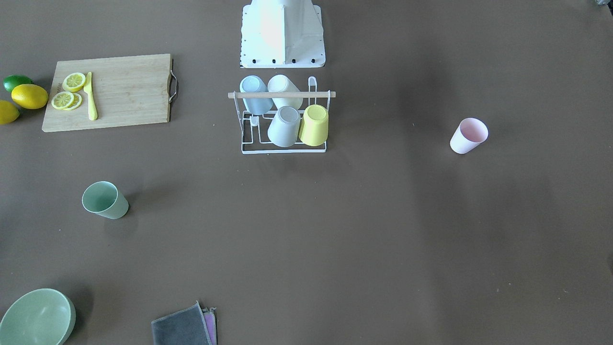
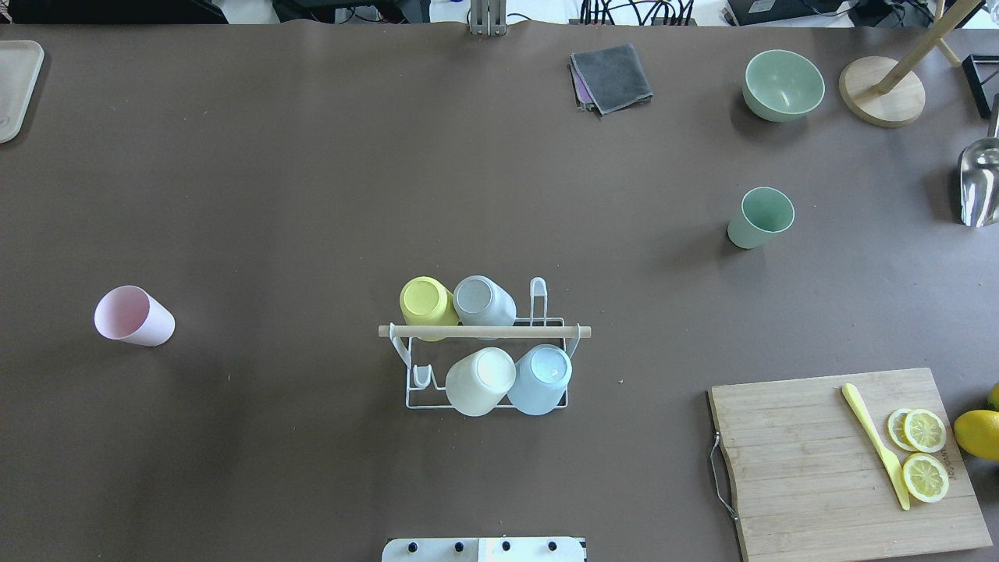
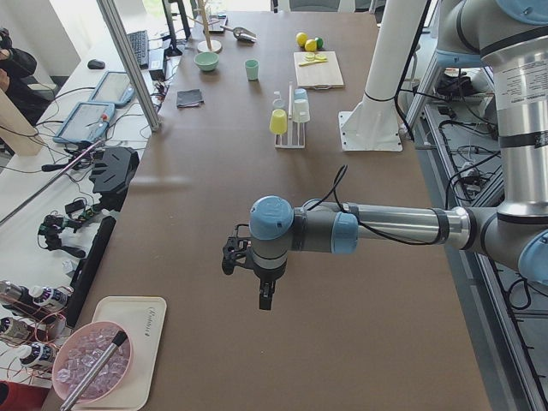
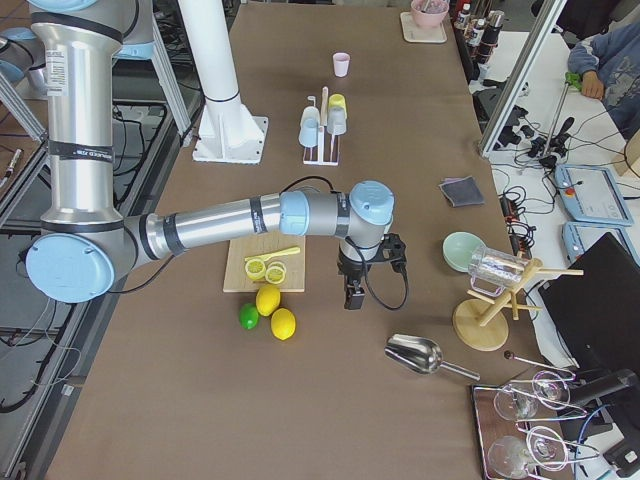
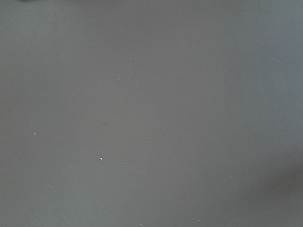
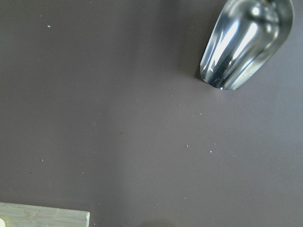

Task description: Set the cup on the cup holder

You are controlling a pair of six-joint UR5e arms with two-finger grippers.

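The cup holder is a white wire rack with a wooden rod, near the robot base at mid table; it also shows in the front view. Several cups hang upside down on it: yellow, grey, cream and blue. A pink cup stands upright on the table's left. A green cup stands at the far right. My left gripper hovers over bare table far to the left. My right gripper hovers near the lemons. Both show only in side views, so I cannot tell whether they are open or shut.
A wooden cutting board with lemon slices and a yellow knife lies at the near right, with lemons beside it. A green bowl, a grey cloth, a wooden stand and a metal scoop sit at the far right.
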